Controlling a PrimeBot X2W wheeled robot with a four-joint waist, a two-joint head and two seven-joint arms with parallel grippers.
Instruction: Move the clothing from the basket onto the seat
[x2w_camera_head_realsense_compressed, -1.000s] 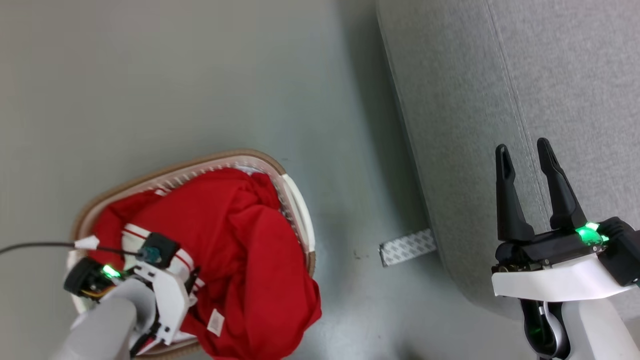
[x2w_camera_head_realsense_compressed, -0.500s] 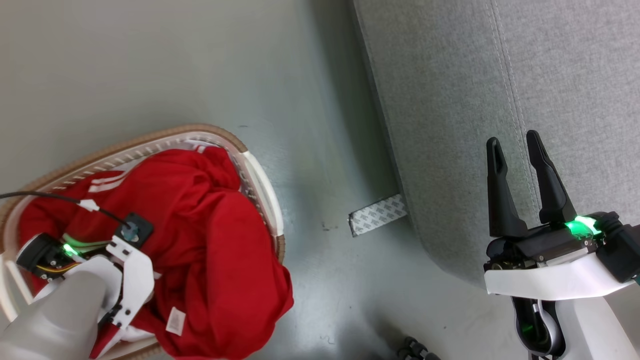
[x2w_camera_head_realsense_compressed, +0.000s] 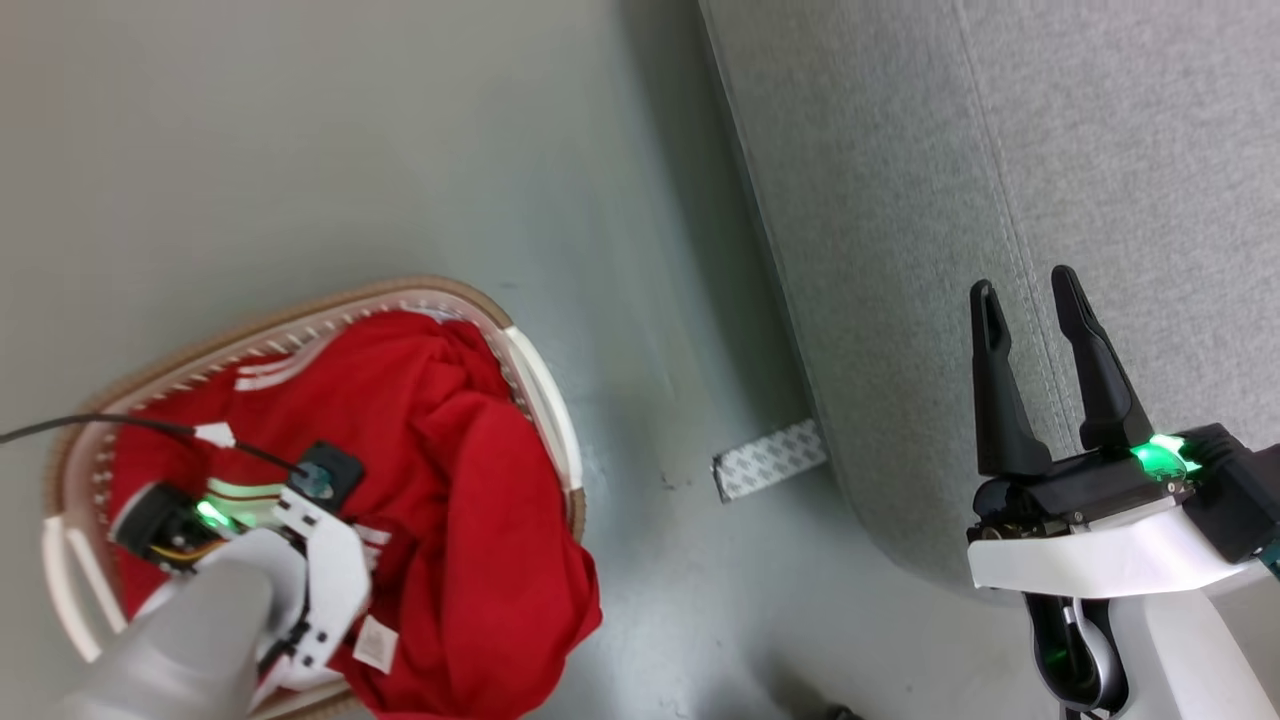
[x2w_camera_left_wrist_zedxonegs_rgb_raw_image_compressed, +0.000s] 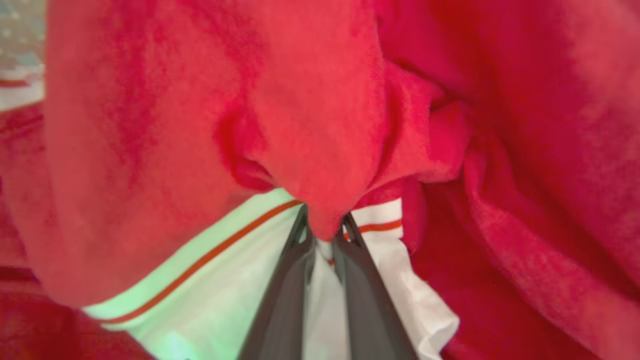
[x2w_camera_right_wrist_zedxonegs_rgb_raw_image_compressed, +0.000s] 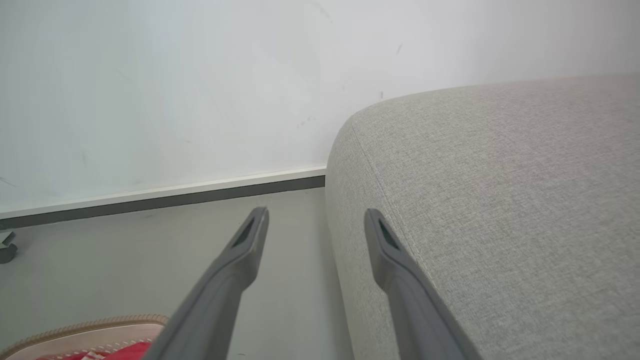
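Pinching the red clothing (x2w_camera_left_wrist_zedxonegs_rgb_raw_image_compressed: 310, 100)
Left wrist view: left gripper (x2w_camera_left_wrist_zedxonegs_rgb_raw_image_compressed: 324, 220) closed on a fold; head view adds the basket (x2w_camera_head_realsense_compressed: 540, 380) around it and right gripper (x2w_camera_head_realsense_compressed: 1025, 282) open at the seat (x2w_camera_head_realsense_compressed: 1100, 150) edge.

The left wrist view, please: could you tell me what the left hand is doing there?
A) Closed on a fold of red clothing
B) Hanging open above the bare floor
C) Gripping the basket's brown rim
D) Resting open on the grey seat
A: the left hand has its jaws pinched together on a fold of the red clothing, which bunches up between them.
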